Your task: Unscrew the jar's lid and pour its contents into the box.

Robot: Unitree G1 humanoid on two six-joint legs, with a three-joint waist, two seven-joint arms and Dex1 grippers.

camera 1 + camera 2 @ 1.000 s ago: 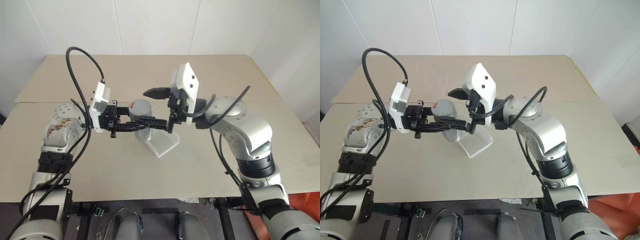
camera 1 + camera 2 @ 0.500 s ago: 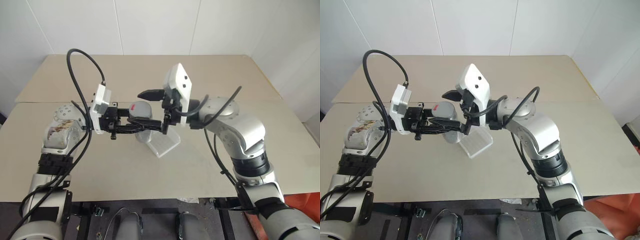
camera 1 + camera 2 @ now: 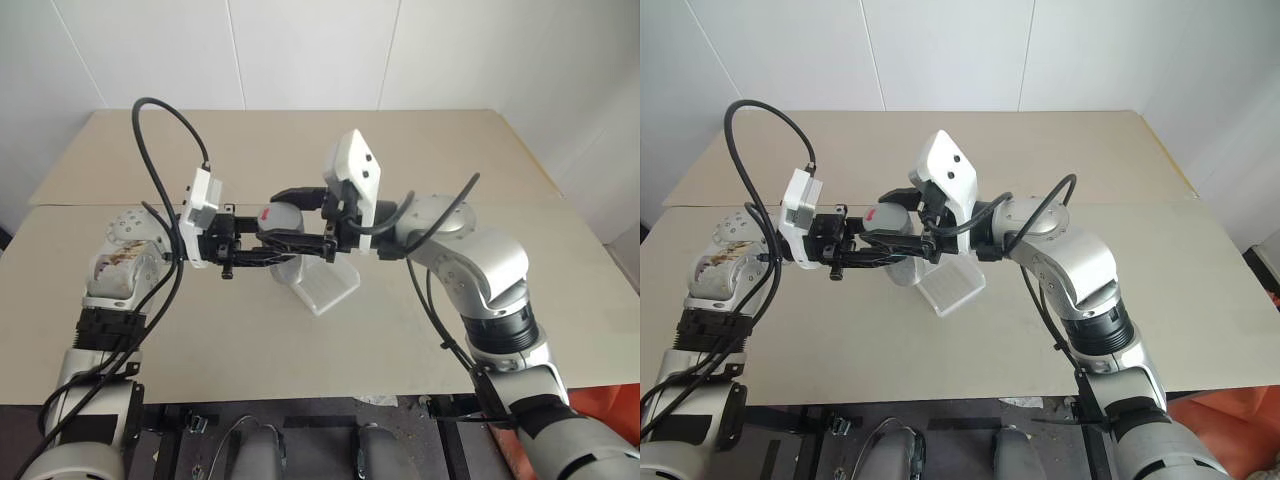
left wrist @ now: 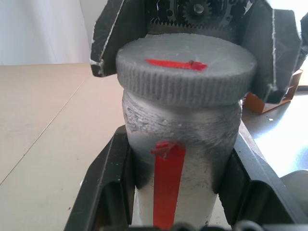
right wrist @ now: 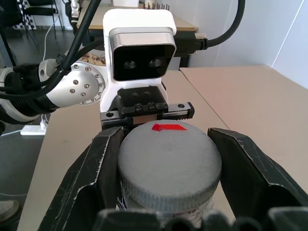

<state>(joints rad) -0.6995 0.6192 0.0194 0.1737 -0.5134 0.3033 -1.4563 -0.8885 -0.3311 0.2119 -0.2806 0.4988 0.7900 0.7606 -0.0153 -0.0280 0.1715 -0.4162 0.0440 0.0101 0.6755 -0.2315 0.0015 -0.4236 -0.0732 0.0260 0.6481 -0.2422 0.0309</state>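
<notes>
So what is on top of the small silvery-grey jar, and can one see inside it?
The round grey ridged lid sits on the jar, with the right gripper shut around it. The lid covers the inside.

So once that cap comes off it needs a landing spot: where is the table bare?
Bare table lies beyond both grippers and along the near edge. Crowded at centre: left gripper holds the jar, right gripper clamps the lid, above the box.

jar [image 4: 180,139]: we see a silvery-grey cylinder with 1 red stripe on its side, held upright above the table.
lid [image 5: 169,162]: round grey cap with ridged edge and 1 red mark on top, on the jar.
box [image 3: 322,284]: clear square tray, tilted, under the jar.
</notes>
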